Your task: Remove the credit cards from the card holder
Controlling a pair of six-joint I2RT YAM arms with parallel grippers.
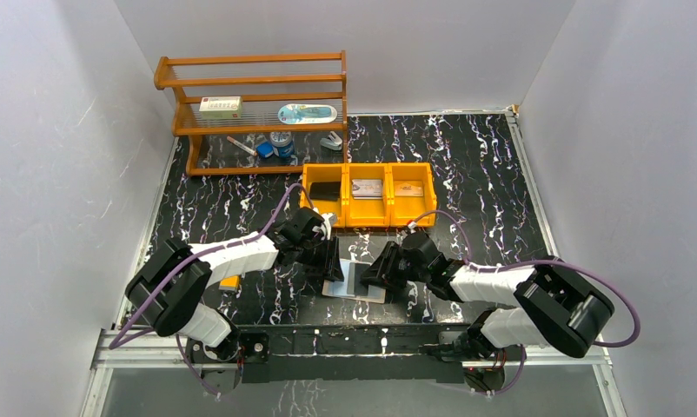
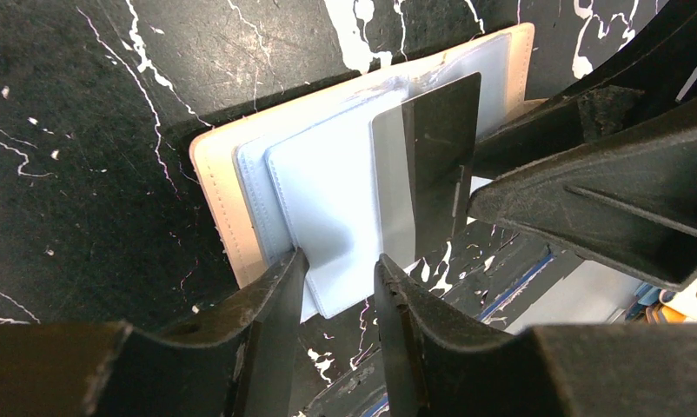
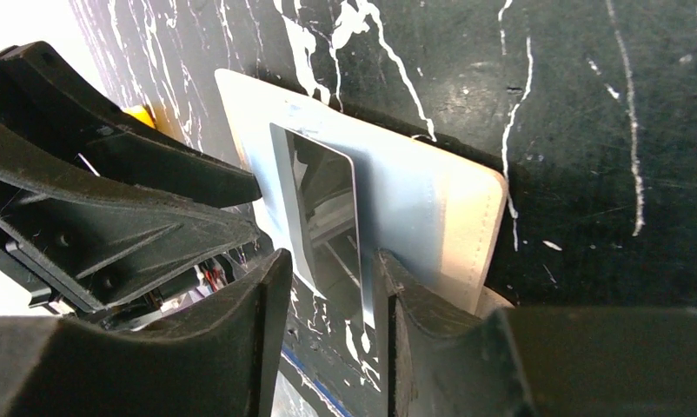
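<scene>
The tan card holder (image 1: 355, 291) lies spread open on the table between both grippers, its clear sleeves (image 2: 328, 182) facing up. A grey-silver credit card (image 2: 428, 161) stands half out of a sleeve. My right gripper (image 3: 328, 278) is open, and the card's shiny edge (image 3: 315, 208) stands between its fingers, close to the right one with a gap on the left. My left gripper (image 2: 336, 282) is open over the sleeves' near edge, its left fingertip (image 2: 284, 278) at the sleeve border. In the top view the left gripper (image 1: 329, 261) and the right gripper (image 1: 375, 274) almost meet.
An orange three-compartment tray (image 1: 368, 168) stands just behind, holding a black card (image 1: 325, 188), a grey card (image 1: 368, 188) and a brownish card (image 1: 408, 188). A wooden shelf (image 1: 249, 82) with small items stands at the back left. White walls enclose the table.
</scene>
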